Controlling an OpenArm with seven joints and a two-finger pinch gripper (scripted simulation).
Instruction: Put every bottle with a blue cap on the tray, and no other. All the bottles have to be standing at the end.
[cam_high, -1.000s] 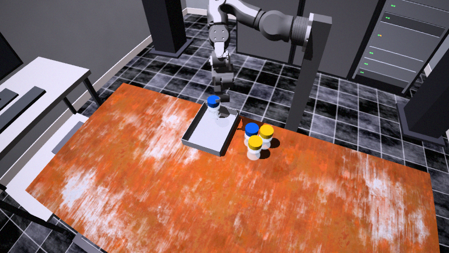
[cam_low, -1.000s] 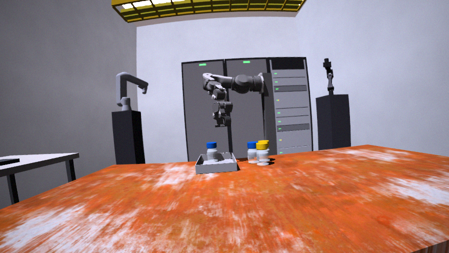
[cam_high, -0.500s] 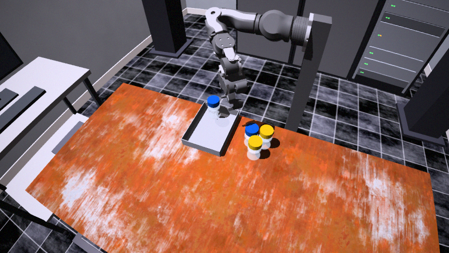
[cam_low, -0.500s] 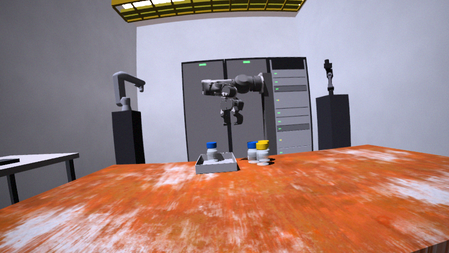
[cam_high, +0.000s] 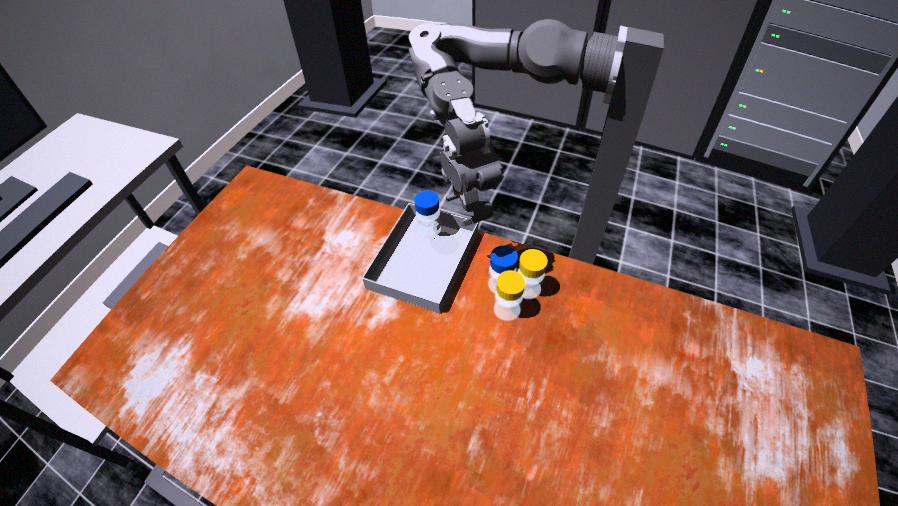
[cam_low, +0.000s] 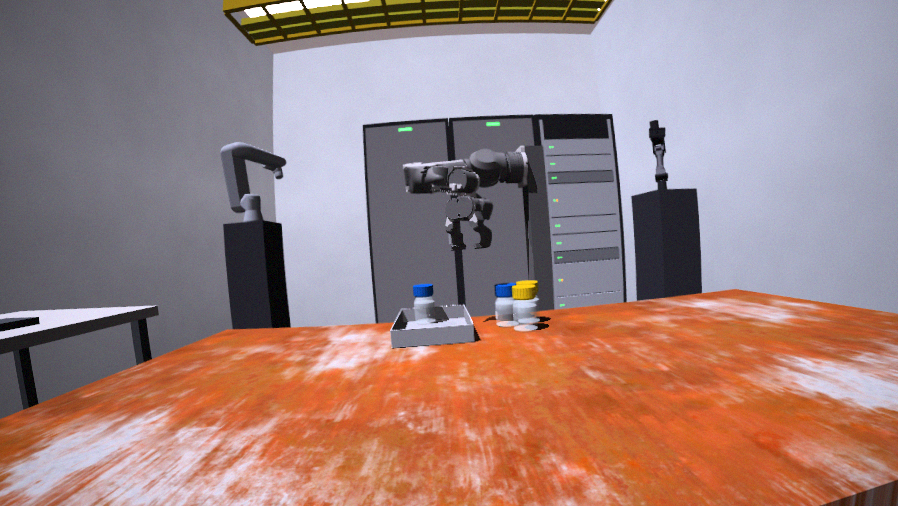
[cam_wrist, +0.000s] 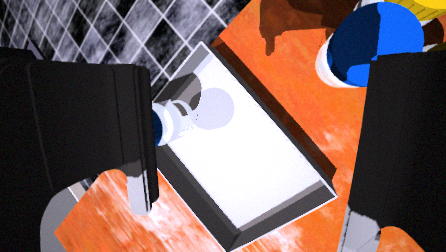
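A bottle with a blue cap (cam_high: 426, 202) (cam_low: 422, 290) stands in the back left part of the grey tray (cam_high: 408, 270) (cam_low: 433, 337) (cam_wrist: 250, 175); the left finger partly hides it in the wrist view. A second blue-capped bottle (cam_high: 503, 258) (cam_low: 503, 290) (cam_wrist: 405, 30) stands on the table, right of the tray. One yellow-capped bottle (cam_high: 509, 286) (cam_low: 522, 292) stands in front of it and another (cam_high: 532, 262) to its right, both close by. My gripper (cam_high: 466, 208) (cam_low: 469, 247) (cam_wrist: 238, 149) is open and empty, high above the tray's back right part.
The orange and white table (cam_high: 377, 377) (cam_low: 439, 427) extends to the front and right of the bottles. Its back edge runs close behind the tray and bottles. The arm's post (cam_high: 618, 150) stands behind the table. The tray has low raised walls.
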